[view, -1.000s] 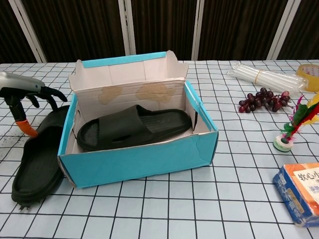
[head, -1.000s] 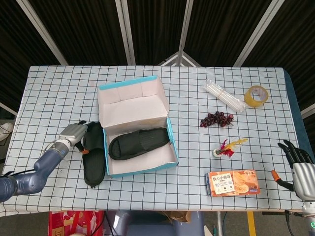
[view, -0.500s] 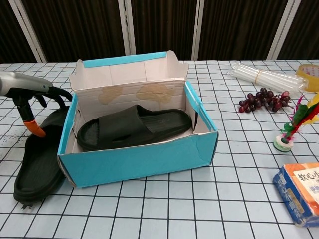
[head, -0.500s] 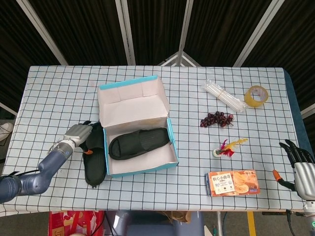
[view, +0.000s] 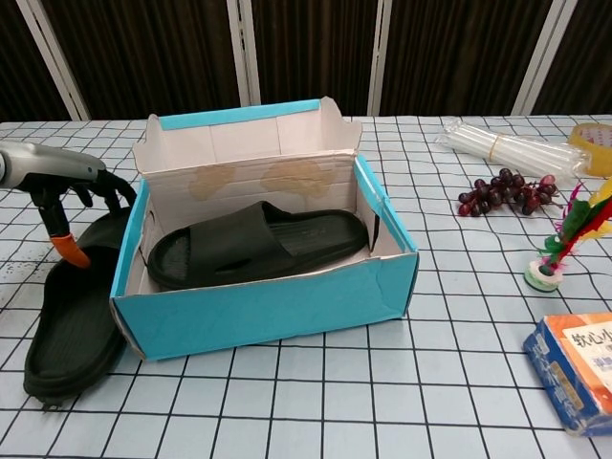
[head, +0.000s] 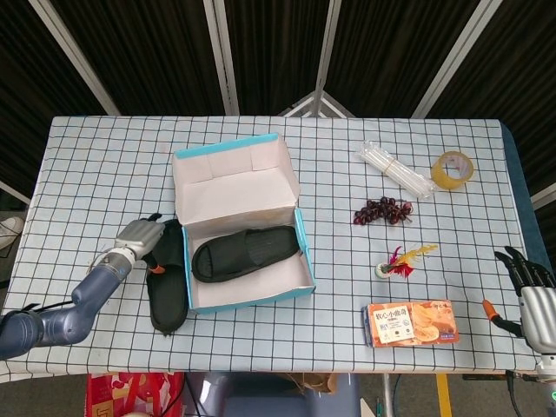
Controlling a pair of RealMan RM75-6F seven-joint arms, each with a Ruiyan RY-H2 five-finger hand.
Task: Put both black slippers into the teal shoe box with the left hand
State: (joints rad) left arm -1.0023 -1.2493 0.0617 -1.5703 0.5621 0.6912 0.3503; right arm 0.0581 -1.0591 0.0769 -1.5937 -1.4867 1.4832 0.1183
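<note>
The teal shoe box stands open at centre-left, its lid flap up. One black slipper lies inside it. The other black slipper lies on the table against the box's left wall. My left hand sits on that slipper's far end, with its fingers curled over the strap beside the box corner and its orange-tipped thumb on the outer edge. My right hand hovers over the table's right edge, fingers apart and holding nothing.
A bunch of dark grapes, a feather shuttlecock, a snack packet, a bundle of clear tubes and a tape roll lie right of the box.
My left hand has moved right, onto the outer slipper's far end and close to the box corner. That slipper has shifted slightly. My right hand has hardly moved.
</note>
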